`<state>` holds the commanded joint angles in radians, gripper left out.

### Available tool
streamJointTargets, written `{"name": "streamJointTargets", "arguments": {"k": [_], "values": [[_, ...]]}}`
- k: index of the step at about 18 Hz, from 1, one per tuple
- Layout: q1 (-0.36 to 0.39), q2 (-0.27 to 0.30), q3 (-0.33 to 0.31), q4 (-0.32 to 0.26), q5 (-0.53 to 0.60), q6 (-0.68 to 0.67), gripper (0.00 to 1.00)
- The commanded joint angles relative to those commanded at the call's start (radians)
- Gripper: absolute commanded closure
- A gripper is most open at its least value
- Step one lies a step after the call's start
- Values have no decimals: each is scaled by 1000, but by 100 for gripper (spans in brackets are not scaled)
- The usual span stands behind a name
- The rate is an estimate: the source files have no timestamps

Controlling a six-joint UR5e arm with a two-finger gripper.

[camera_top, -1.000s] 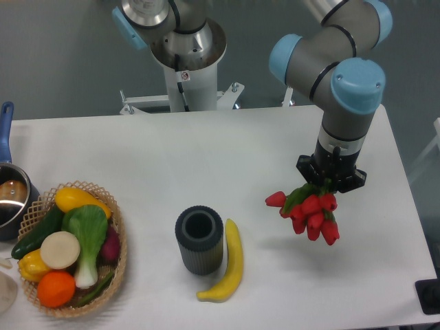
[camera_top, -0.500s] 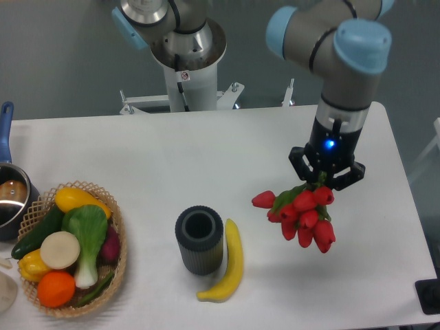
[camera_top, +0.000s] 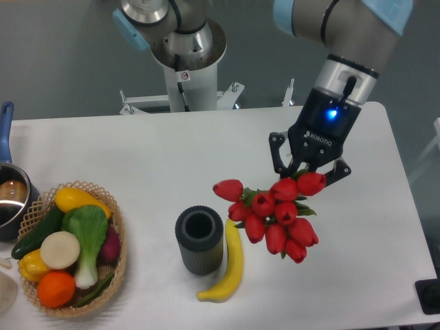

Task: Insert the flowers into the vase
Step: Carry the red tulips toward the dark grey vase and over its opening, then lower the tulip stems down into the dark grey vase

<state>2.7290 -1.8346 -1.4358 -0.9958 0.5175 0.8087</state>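
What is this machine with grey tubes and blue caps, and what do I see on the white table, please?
It is a robot arm, built from grey tubes with blue joints. One fixed camera looks down at the table from the front and above. At the arm's end is a black hand with two fingers. It holds a bunch of red flowers in the air, above the table.

Left of the flowers stands a dark ribbed vase, upright and empty. A yellow banana lies right beside it. At the far left is a woven basket filled with vegetables and fruit, and behind it a steel pot with a blue handle.

The flowers are not yet in the vase.
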Motion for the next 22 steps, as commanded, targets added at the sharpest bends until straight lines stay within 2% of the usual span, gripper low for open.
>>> {"name": "streamJointTargets", "arguments": {"k": [2,6,13,20,22], "values": [[0,-2,-5,63,-97,-22,100],[-31,-9,-5,82,-175,-22,100],[-120,-38,-8,85,-186,-20,100],[-121,-61,-15,88,-182,-14,100],[-121,-72,-29,120,-174,-13,99]]}}
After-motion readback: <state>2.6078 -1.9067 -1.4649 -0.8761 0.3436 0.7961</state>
